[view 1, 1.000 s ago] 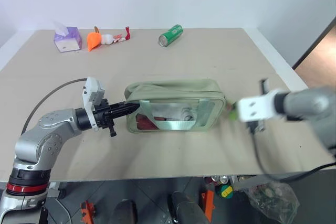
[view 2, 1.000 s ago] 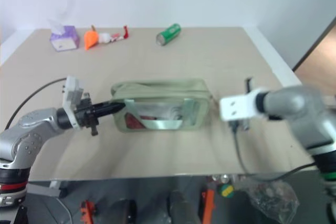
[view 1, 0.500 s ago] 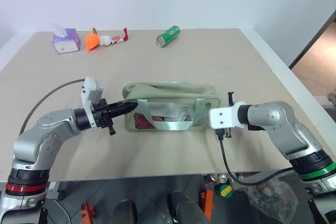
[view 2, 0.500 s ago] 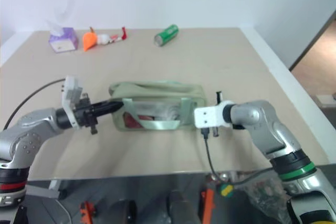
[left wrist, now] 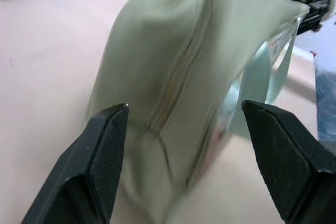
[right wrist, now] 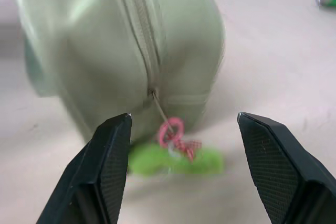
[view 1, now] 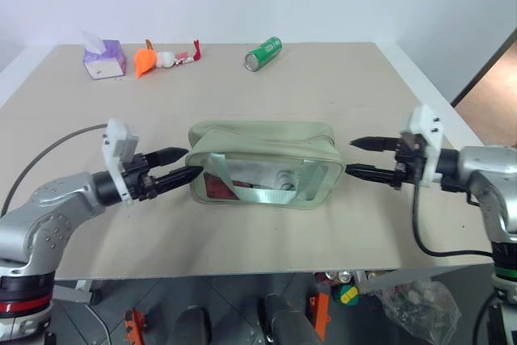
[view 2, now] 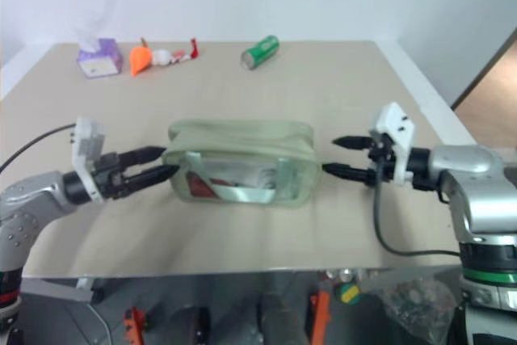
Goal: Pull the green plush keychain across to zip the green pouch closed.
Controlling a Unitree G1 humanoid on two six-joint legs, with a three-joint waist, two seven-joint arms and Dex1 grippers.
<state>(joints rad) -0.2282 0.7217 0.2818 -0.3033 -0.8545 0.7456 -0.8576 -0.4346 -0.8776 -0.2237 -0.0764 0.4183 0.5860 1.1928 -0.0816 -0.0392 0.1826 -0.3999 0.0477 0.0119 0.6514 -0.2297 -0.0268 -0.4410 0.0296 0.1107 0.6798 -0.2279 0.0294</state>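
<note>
**Already zipped, by the look of it**

Now the green plush keychain point(right wrist: 173, 161) lies on the surface at the green pouch's point(view 1: 262, 163) right end: soft, light, best pinched mid-body. The left hand point(view 1: 179, 165) and right hand point(view 1: 362, 157) flank the pouch, fingers spread, holding nothing.

Far across my beige table point(view 1: 339, 94) I see a purple tissue box point(view 1: 104, 60) at the left, an orange-and-white toy point(view 1: 161, 59) just beside it, and a green soda can point(view 1: 263, 53) lying tipped over further right.
</note>
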